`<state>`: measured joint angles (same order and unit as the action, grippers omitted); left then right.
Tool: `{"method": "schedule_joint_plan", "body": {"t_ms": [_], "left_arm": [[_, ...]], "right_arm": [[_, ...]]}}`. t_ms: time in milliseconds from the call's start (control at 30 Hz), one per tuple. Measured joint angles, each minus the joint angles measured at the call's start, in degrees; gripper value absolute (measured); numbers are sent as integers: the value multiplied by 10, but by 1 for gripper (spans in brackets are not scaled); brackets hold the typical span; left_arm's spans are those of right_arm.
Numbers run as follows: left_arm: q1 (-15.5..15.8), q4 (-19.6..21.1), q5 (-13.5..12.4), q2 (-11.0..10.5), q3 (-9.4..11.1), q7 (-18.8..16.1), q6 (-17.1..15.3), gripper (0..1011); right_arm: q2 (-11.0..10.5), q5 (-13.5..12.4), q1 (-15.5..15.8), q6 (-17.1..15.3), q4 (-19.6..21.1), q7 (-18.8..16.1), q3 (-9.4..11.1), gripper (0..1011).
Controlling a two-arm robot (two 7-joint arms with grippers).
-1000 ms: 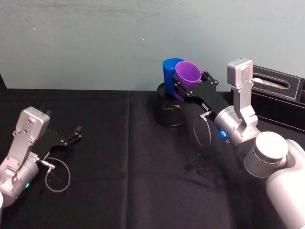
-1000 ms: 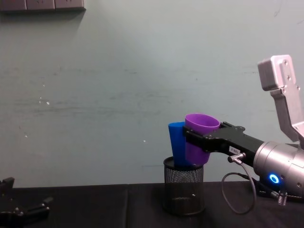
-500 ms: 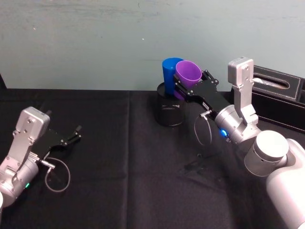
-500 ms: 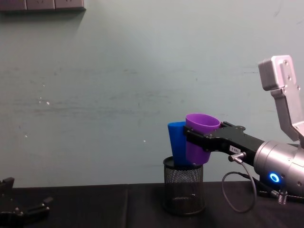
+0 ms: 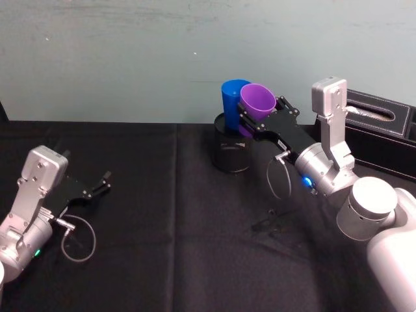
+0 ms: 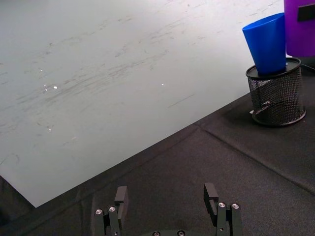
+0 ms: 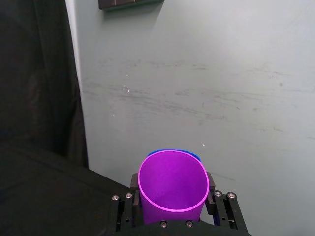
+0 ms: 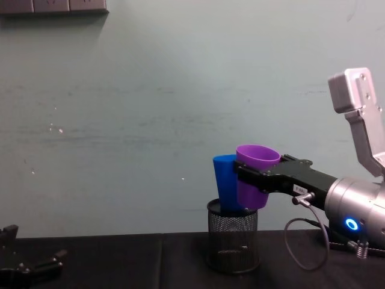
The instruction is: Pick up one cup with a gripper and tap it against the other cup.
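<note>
Clamping purple plastic cup (image 8: 258,159) mid-wall in right gripper (image 8: 248,176), raised beside blue plastic cup (image 8: 224,183) sitting on black mesh pen holder (image 8: 233,244); contact not discernible. Judging purple plastic cup light, thin-walled, slick: favouring moderate mid-body squeeze. Idling left gripper (image 6: 166,196) low at left, jaws apart.

Purple cup (image 5: 257,99) and bright blue cup (image 5: 230,96) against a pale grey-green wall (image 8: 150,120).
The purple cup's rim glows a lighter violet, and the holder (image 5: 231,153) below is black wire mesh. The right gripper (image 5: 260,112) is black, on a silver-grey wrist (image 8: 355,211) with a glowing blue ring and a grey cable (image 8: 304,241). The left gripper (image 5: 103,182), near left, is black too. Plain black cloth covers the tabletop (image 5: 169,214). Faint darker streaks and white specks mark the wall. The box (image 5: 383,130) at far right is black.
</note>
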<state>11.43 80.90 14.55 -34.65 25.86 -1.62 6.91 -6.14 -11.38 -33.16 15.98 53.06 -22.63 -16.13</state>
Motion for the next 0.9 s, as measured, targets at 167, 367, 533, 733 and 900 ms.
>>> {"method": "schedule_joint_plan", "body": {"t_ms": [167,367,533,733,900], "left_arm": [[0,0,0,0,0,0,0,1011],[0,0,0,0,0,0,0,1011],[0,0,0,0,0,0,0,1011],[0,0,0,0,0,0,0,1011],[0,0,0,0,0,0,0,1011]], "right_arm": [[-9,4,15,-9,24,5,-1,734],[-20,4,35,-22,57,6,-1,734],[-31,2,55,-34,91,6,-2,734],[-40,-2,72,-44,118,7,-2,734],[-48,-3,86,-55,140,10,-2,734]]}}
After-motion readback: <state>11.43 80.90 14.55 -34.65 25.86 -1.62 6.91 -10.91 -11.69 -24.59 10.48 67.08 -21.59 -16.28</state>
